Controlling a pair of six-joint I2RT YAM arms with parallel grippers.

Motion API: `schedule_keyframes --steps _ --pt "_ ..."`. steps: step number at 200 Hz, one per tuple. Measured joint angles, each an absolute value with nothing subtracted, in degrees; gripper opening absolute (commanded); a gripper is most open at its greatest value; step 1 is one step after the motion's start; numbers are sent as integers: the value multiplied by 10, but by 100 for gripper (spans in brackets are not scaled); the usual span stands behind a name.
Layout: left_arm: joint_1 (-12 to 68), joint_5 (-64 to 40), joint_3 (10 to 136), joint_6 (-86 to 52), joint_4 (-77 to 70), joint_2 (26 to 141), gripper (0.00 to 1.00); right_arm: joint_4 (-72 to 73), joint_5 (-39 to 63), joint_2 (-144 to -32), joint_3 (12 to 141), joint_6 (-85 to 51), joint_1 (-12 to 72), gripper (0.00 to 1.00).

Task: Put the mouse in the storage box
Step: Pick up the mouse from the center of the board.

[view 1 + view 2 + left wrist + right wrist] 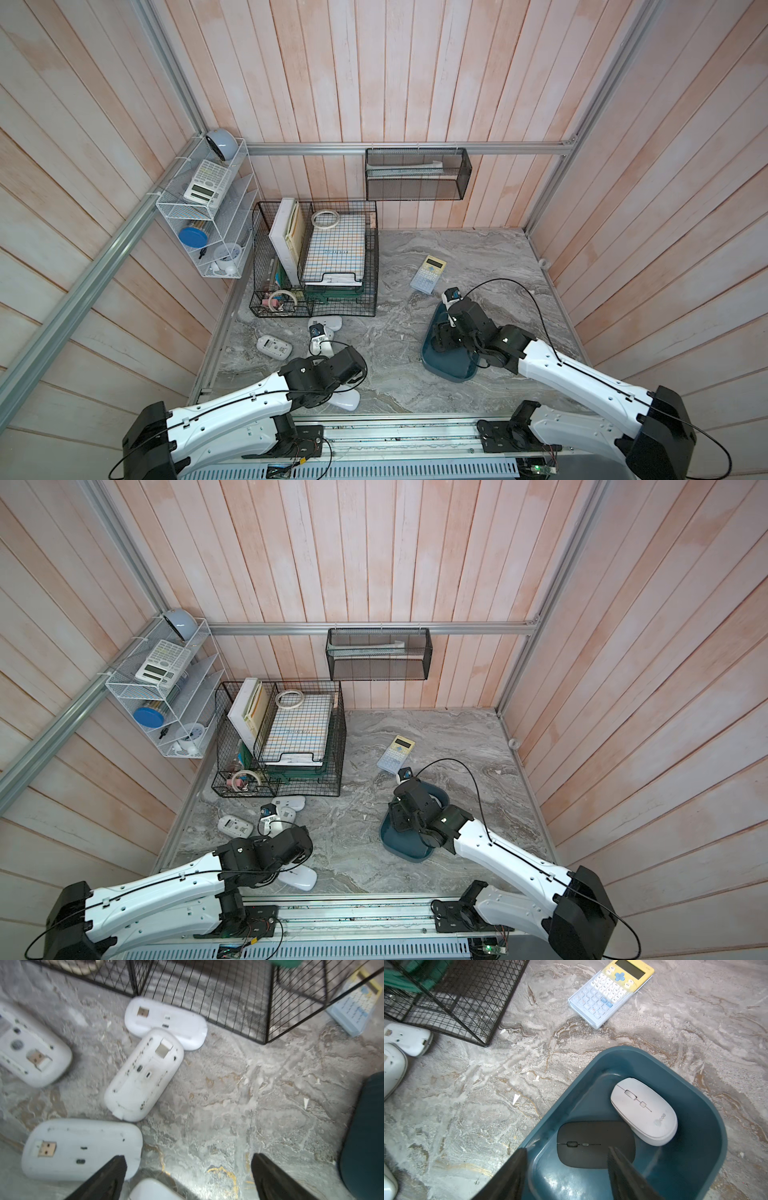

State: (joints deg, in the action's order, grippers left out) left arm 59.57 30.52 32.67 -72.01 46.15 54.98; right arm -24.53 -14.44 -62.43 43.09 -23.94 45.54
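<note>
The storage box [699, 1093], a dark teal tub, stands on the marble table at the right in both top views [453, 370] [401, 845]. A black mouse [591, 1142] and a white mouse [643, 1111] lie on its floor, buttons up. My right gripper [566, 1150] hangs over the box, open, with nothing between its fingers; the black mouse lies just beyond them. My left gripper [189, 1158] is wide open above bare table. Several white mice lie around it, undersides up; the closest of them [79, 1147] is beside one finger.
A black wire-grid basket [316, 257] of papers stands at the back left, with two white mice [328, 322] [273, 346] in front of it. A pastel calculator [428, 274] lies behind the box. A black mesh tray [415, 174] and a white wire shelf [208, 208] hang on the walls.
</note>
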Motion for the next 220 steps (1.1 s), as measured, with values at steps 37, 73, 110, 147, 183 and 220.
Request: schedule_keyframes --steps 37,73,110,147,183,220 --pt "638 274 318 -827 489 623 100 -232 -145 -613 428 -240 455 67" --pt "675 261 342 -882 514 710 100 -218 -144 -610 405 -242 455 67" --pt "685 257 351 -918 512 726 100 -219 -144 -608 401 -242 455 67" --pt "696 254 351 -953 515 730 100 -219 -145 -592 401 -241 454 67" --pt "722 253 348 -994 521 727 100 -218 -145 -589 399 -239 453 67" --pt "726 246 348 -1007 531 735 100 -219 -145 -589 392 -239 453 67"
